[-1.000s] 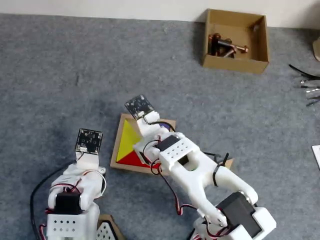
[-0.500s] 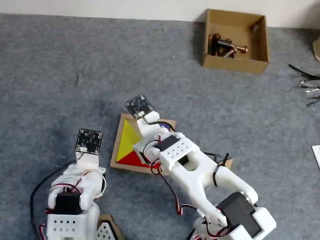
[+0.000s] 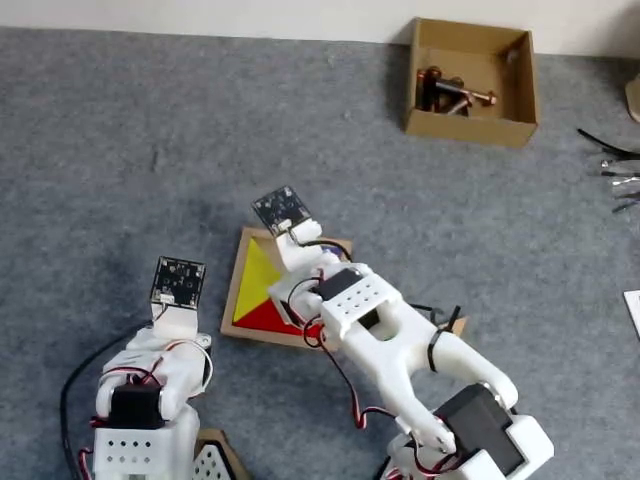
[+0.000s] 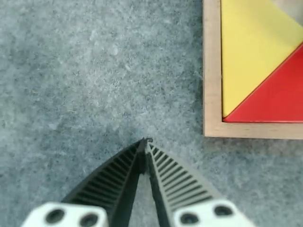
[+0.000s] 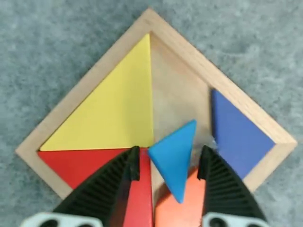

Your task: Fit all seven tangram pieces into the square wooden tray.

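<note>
The square wooden tray (image 5: 191,49) lies on grey carpet and holds a large yellow triangle (image 5: 111,111), a large red triangle (image 5: 87,163), a dark blue triangle (image 5: 236,135) and an orange piece (image 5: 189,208). A small light blue triangle (image 5: 173,153) sits over the tray's middle, partly over the orange piece, between the open fingers of my right gripper (image 5: 168,163). I cannot tell whether the fingers touch it. In the high view the right arm (image 3: 350,300) covers most of the tray (image 3: 236,285). My left gripper (image 4: 144,144) is shut and empty over carpet beside the tray's corner (image 4: 212,127).
A cardboard box (image 3: 470,80) with metal parts stands at the back right. Cables (image 3: 612,165) lie at the right edge. Open carpet stretches to the left and behind the tray.
The right arm's wrist has shifted slightly to the right over the tray. The left arm has kept still.
</note>
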### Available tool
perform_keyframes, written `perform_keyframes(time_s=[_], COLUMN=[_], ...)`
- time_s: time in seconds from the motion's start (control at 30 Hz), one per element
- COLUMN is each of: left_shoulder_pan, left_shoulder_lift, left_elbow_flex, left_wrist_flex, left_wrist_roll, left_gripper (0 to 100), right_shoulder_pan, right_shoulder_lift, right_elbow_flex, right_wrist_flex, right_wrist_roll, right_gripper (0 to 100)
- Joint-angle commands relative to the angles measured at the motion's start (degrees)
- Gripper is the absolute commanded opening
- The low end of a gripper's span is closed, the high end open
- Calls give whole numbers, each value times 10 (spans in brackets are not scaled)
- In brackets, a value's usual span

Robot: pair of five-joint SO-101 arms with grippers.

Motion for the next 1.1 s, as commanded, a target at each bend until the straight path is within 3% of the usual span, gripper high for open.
perform_keyframes(time_s=[0.0, 0.4, 0.63, 1.07], left_shoulder_pan=[-5, -5, -5, -5], left_shoulder_lift=[-3, -3, -3, -3], left_elbow_flex=[11, 11, 11, 11], left_wrist_flex=[3, 3, 3, 3], left_wrist_roll=[-3, -3, -3, -3], left_gripper=[5, 5, 5, 5], right_shoulder_pan=[8, 11, 9, 12], right_shoulder_lift=[-29, -33, -33, -33], right_elbow_flex=[-5, -8, -7, -6], right_wrist_flex=[7, 7, 7, 7], right_wrist_roll=[-4, -4, 0, 0], right_gripper=[197, 194, 84, 77])
